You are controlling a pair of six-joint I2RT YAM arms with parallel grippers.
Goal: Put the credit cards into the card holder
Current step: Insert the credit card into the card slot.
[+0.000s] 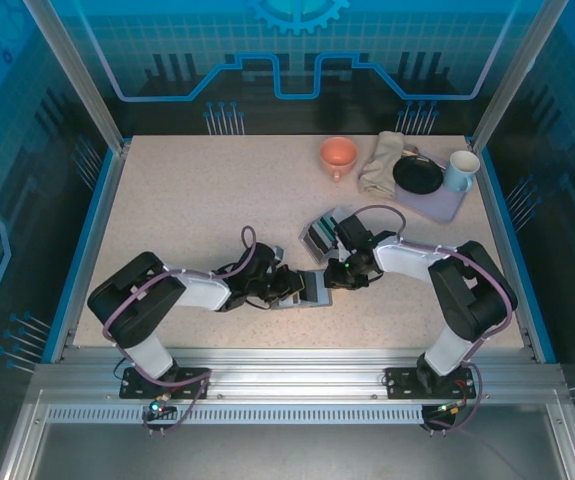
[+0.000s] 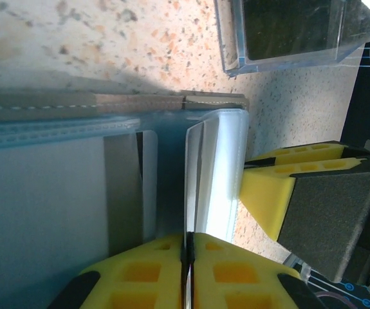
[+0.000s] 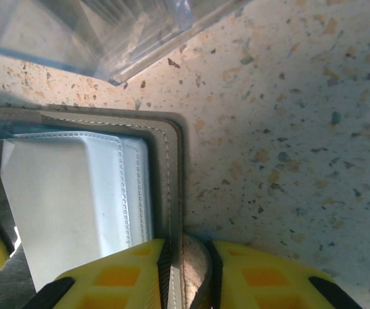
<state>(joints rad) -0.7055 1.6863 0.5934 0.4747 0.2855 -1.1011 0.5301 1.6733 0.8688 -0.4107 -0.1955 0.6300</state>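
Quick count from my end: one card holder (image 3: 172, 161), lying open mid-table towards the near edge. There's also one clear box (image 2: 231, 38) just behind it, with the rest of the credit cards (image 2: 287, 26) stacked inside, and I can't count those.

My right gripper (image 3: 188, 248) is squeezed narrow on the holder's stitched right edge. My left gripper (image 2: 188, 241) is clamped tight on what looks like one whitish card (image 3: 62, 206), edge-on to my wrist cam and right against the clear sleeves (image 2: 226, 167). The two grippers sit just beside each other, so it's cramped there.

Far right corner has one orange cup (image 1: 338, 155), one cloth (image 1: 380, 165), one black plate (image 1: 417, 176) and one pale blue mug (image 1: 460, 170), plus one lavender tray (image 1: 437, 205). The left side of the table (image 1: 187, 200) is bare out to the blue rail (image 1: 89, 240).
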